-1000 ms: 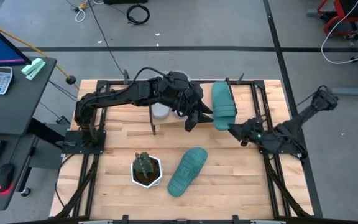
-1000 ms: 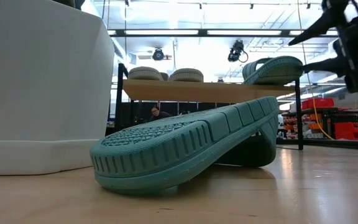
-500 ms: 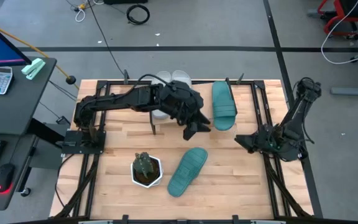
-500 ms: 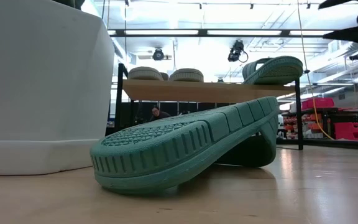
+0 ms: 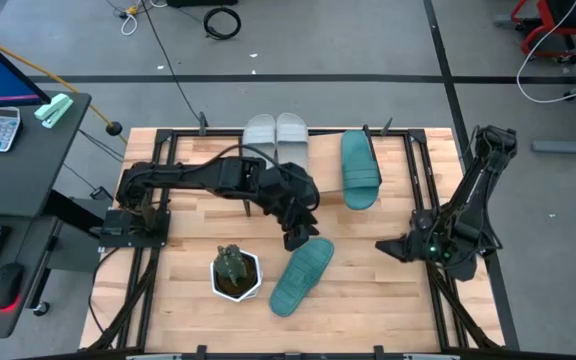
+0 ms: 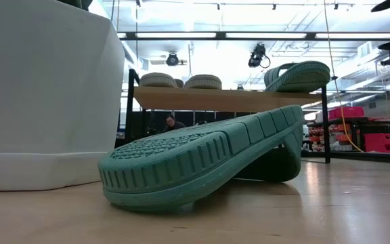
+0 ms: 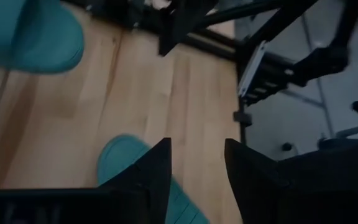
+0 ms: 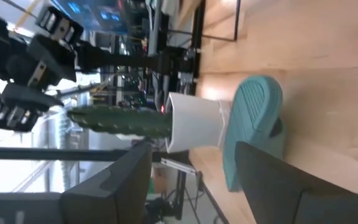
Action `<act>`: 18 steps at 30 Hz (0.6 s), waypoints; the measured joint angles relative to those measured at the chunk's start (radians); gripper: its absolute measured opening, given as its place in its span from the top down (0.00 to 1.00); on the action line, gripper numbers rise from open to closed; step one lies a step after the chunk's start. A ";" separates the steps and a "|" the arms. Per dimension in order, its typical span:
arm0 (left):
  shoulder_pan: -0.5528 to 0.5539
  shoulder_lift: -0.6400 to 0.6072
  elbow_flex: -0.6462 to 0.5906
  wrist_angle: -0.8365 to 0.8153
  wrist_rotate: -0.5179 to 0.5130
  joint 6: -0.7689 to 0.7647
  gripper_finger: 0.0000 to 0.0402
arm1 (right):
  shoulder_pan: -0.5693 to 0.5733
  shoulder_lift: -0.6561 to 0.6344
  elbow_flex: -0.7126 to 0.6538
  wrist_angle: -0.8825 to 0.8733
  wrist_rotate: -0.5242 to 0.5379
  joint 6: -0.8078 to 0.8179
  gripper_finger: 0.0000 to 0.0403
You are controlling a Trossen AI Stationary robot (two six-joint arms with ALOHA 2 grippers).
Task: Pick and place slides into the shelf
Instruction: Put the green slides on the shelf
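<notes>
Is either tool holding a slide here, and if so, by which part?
No. The left tool hangs open above the teal slide on the table; the right tool is open and empty.

**Teal, Grey and Pale Wood**

One teal green slide (image 5: 301, 275) with a ridged sole lies on the light, wood-grained counter (image 5: 368, 280). At its 12 o'clock, the shelf (image 5: 313, 165) carries a light grey pair (image 5: 276, 131) and another teal slide (image 5: 359, 170). The cactus (image 5: 231, 263) is green in a white pot (image 5: 236, 276).
</notes>
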 joint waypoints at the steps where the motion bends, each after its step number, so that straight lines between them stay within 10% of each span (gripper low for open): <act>1: -0.001 0.000 0.000 -0.015 -0.009 -0.003 0.63 | 0.000 0.005 0.000 0.001 -0.009 0.000 0.41; 18: -0.029 0.000 0.000 -0.130 -0.146 -0.053 0.72 | -0.183 0.180 0.000 0.072 -0.222 0.035 0.41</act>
